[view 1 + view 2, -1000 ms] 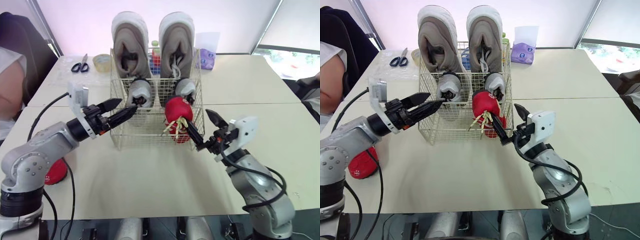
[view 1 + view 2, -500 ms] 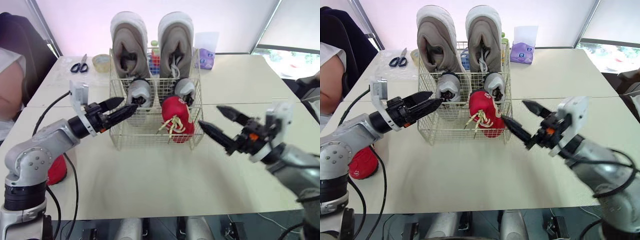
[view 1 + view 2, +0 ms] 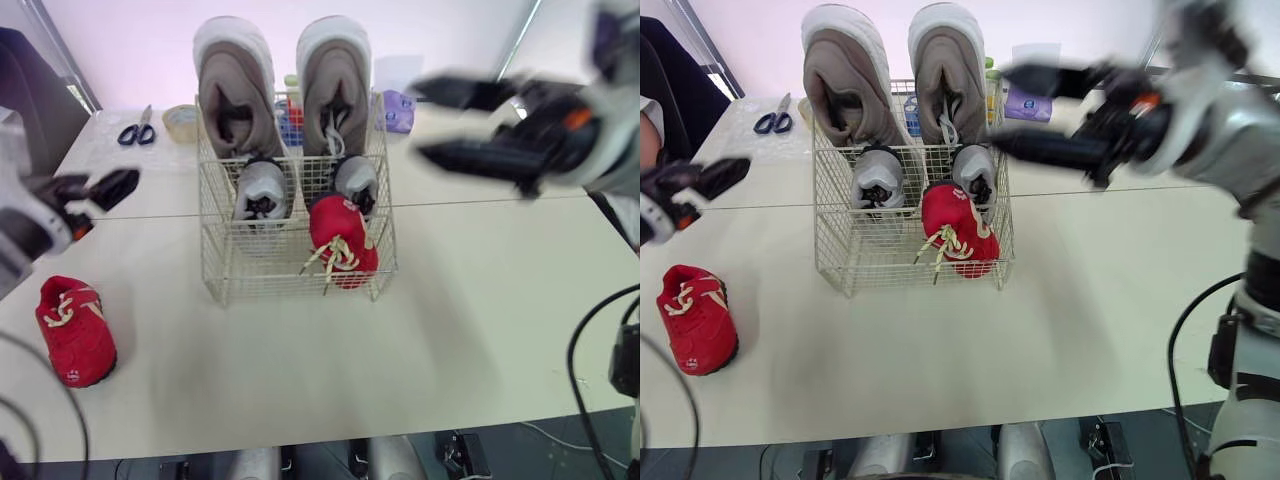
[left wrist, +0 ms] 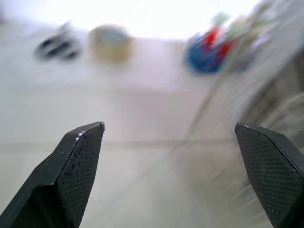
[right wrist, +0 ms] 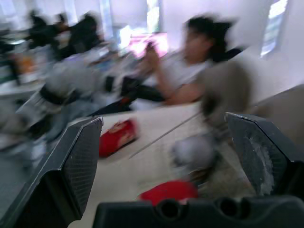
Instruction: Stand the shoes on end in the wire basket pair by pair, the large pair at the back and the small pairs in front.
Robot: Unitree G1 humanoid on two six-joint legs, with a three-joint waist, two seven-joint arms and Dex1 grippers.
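Note:
The wire basket (image 3: 232, 268) stands mid-table. Two large grey shoes (image 3: 235, 90) (image 3: 335, 85) stand on end at its back. In front of them a small grey pair (image 3: 262, 188) (image 3: 355, 180) stands upright. One small red shoe (image 3: 342, 240) leans in the front right corner, laces hanging out. Its mate (image 3: 75, 330) lies flat on the table at the left. My left gripper (image 3: 85, 190) is open and empty, left of the basket and above that loose shoe. Raised above the basket's right side, my right gripper (image 3: 418, 120) is open and empty, blurred with motion.
Scissors (image 3: 130, 132) and a tape roll (image 3: 180, 118) lie behind the basket on the left, a purple pack (image 3: 398, 108) behind on the right. A person (image 5: 190, 71) sits beyond the table's left edge. Bare tabletop (image 3: 480, 300) spreads in front and to the right.
My right gripper has drawn back from the red shoe, leaving it in the basket, and swung up high. The left arm pulled back to the left. The camera also shifted.

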